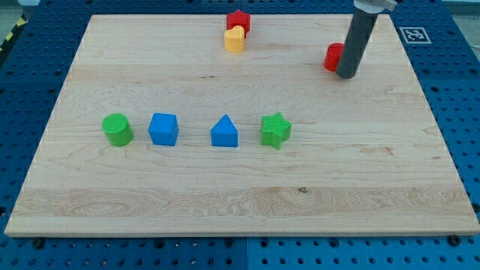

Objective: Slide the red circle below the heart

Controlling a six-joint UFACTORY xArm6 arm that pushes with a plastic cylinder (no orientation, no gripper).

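Observation:
The red circle (332, 56) lies near the view's top right of the wooden board (240, 187). My tip (346, 76) stands right against its right side, partly hiding it. The yellow heart (235, 39) lies at the view's top centre, well to the left of the red circle. A red star-like block (238, 21) touches the heart from above.
A row of blocks sits across the middle left: a green cylinder (118, 129), a blue cube (163, 129), a blue triangle (224, 132) and a green star (275, 130). A blue pegboard surrounds the board, with a marker tag (414, 34) at top right.

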